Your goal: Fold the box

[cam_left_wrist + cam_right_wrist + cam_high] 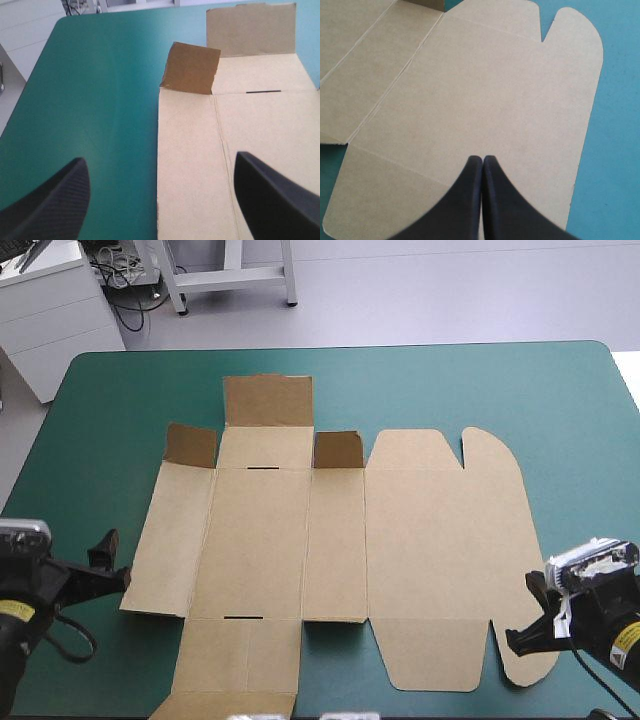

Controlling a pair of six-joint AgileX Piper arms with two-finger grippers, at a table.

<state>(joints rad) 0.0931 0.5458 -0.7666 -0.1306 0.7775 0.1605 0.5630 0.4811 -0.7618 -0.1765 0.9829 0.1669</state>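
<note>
Brown cardboard box (330,540) lies unfolded on teal-green cover (450,390)
Two far flaps (192,445) stand up; my left gripper (160,159) gapes at its edge, my right gripper (482,159) closed over it

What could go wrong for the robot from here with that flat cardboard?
1. The box lies loose and flat on the teal-green cover; a push from the shut right gripper at its wide panel may slide the sheet instead of bending it.
2. The open left gripper hovers high beside the thin left edge; it may miss or crumple it.
</note>
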